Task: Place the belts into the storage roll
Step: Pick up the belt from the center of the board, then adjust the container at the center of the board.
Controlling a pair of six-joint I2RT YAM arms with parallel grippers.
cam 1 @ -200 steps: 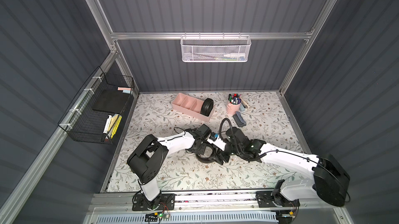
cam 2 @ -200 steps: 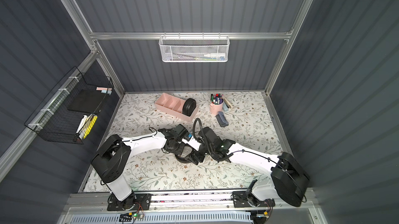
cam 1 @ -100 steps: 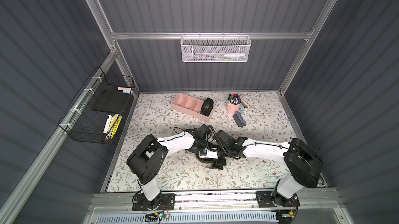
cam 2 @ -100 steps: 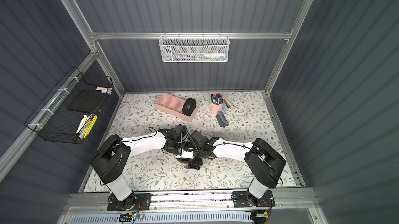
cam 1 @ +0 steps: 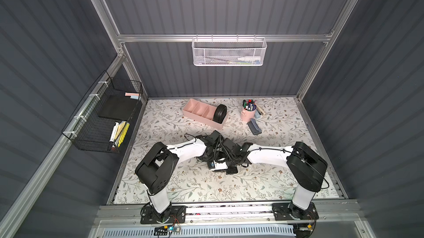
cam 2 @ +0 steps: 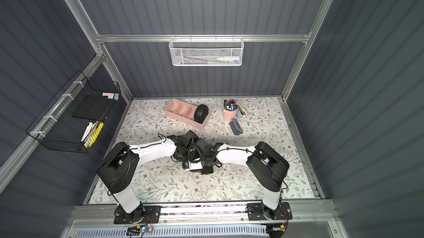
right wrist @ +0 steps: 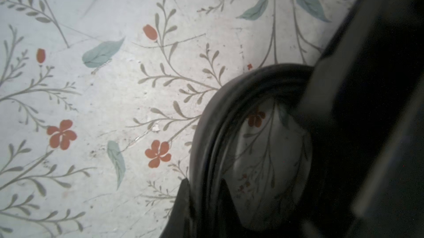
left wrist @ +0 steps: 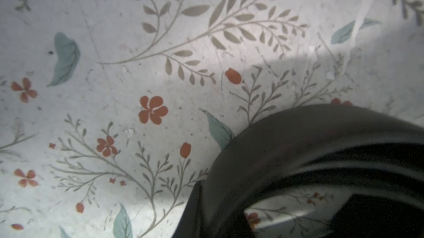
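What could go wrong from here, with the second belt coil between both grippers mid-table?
1. Both the left gripper and right gripper pinch only the wall of the loose coil; uneven pulls could unroll it.
2. Black cables bunch over the coil in both top views; lifting may snag them.
3. The stored coil stands upright in the end compartment of the storage tray; a careless drop beside it could knock it over.

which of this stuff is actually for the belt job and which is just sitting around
For the job:
- pink divided tray
- coiled belt standing in its end compartment
- second coiled belt, close up in both wrist views

Just lying about:
- pink cup of markers
- dark grey block near the cup
- black wire basket
- white mesh basket
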